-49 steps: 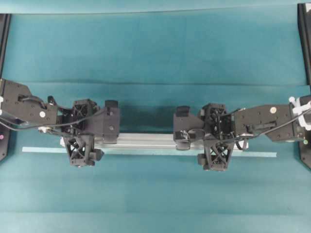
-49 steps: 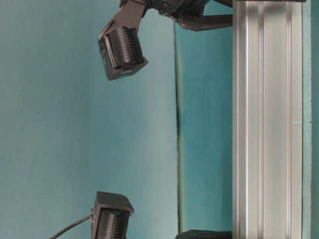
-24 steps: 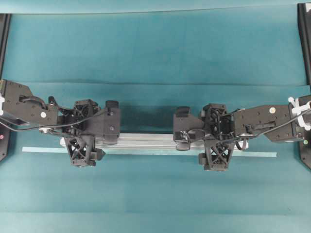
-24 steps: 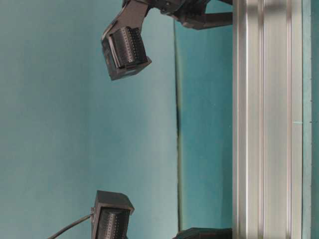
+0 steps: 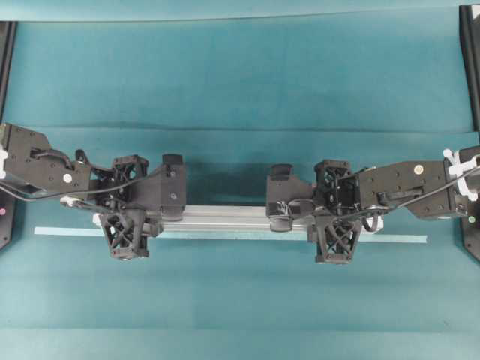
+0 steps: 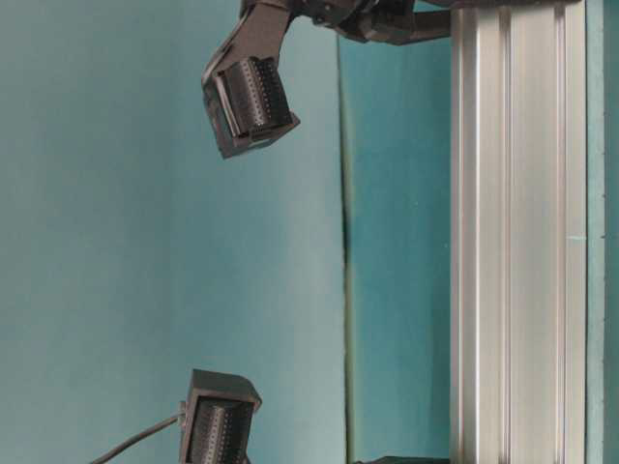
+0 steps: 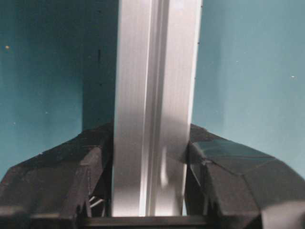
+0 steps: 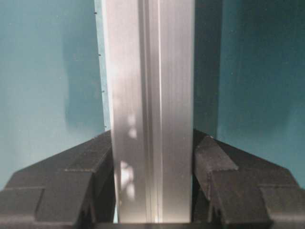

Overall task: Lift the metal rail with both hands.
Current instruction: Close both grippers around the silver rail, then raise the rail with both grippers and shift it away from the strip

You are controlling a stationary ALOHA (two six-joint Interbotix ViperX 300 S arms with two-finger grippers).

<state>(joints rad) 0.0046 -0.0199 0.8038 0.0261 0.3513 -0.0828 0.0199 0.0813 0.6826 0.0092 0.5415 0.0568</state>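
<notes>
On the teal table, metal rail lay flat, left gripper and right gripper each pinched it, fingers against its sides.

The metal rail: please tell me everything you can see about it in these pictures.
The metal rail is a long, straight bar of silver metal, aluminium by its look, with grooves running along its length. It lies flat on the teal table, parallel to a thinner, pale tape strip right beside it. The left hand and the right hand each grip it, black fingers pressed against both side faces. The left hand sits near one end; the right hand sits well inside the other end.
</notes>
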